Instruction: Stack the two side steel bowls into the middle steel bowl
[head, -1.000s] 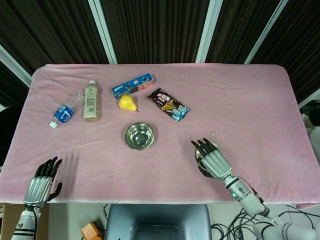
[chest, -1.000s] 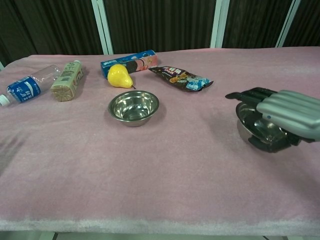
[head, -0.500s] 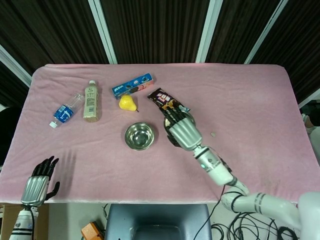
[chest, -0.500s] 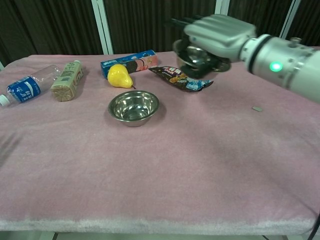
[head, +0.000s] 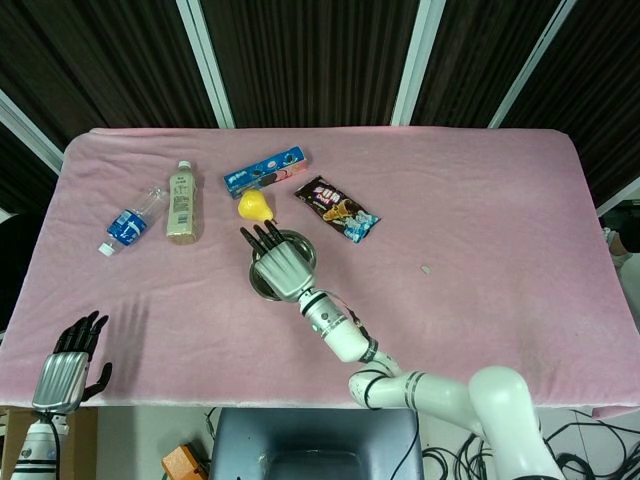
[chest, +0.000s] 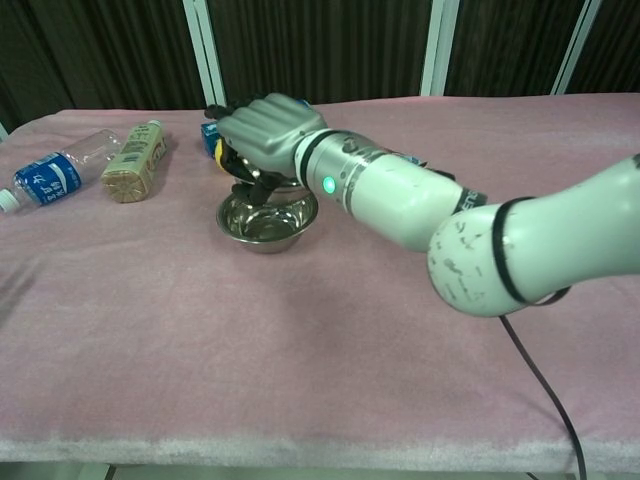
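The right hand hovers over the middle steel bowl at the table's centre, fingers extended side by side toward 12 o'clock; it holds a second bowl under the palm. A yellow pear lies just beyond at 11 o'clock. The left hand sits at the near edge around 8 o'clock, fingers spread, holding nothing.

Right hand stretched far forward, palm down, fingers bent over something held below them. Left hand low, fingers spread, nothing between them.
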